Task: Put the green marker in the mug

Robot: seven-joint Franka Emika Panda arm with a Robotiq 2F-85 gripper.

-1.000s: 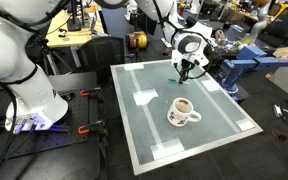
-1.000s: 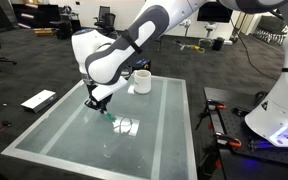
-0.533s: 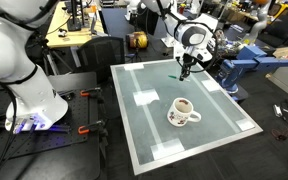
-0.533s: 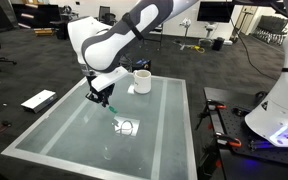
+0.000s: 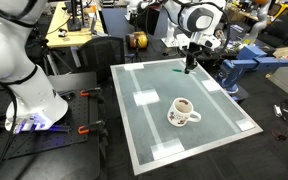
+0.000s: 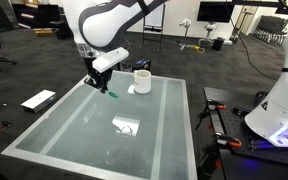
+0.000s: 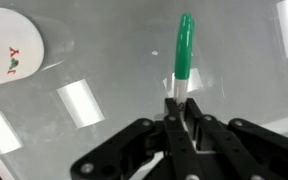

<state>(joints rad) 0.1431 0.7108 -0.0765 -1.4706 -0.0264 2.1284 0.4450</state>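
The green marker (image 7: 184, 50) is held by its white end in my gripper (image 7: 176, 108), which is shut on it. In both exterior views the gripper (image 5: 190, 62) (image 6: 100, 78) hangs well above the glass table with the marker (image 6: 109, 91) (image 5: 180, 70) sticking out sideways from it. The white mug (image 5: 184, 111) (image 6: 141, 81) stands upright on the table, apart from the gripper. In the wrist view part of the mug (image 7: 9, 60) shows at the left edge.
The glass table (image 5: 214, 125) (image 6: 74, 135) has white tape squares near its corners. A white robot base (image 5: 19, 70) stands beside the table. A blue object (image 5: 239, 68) sits past one table edge. Desks and chairs are behind.
My gripper has risen from near the table surface with the marker in it. The mug has not moved.
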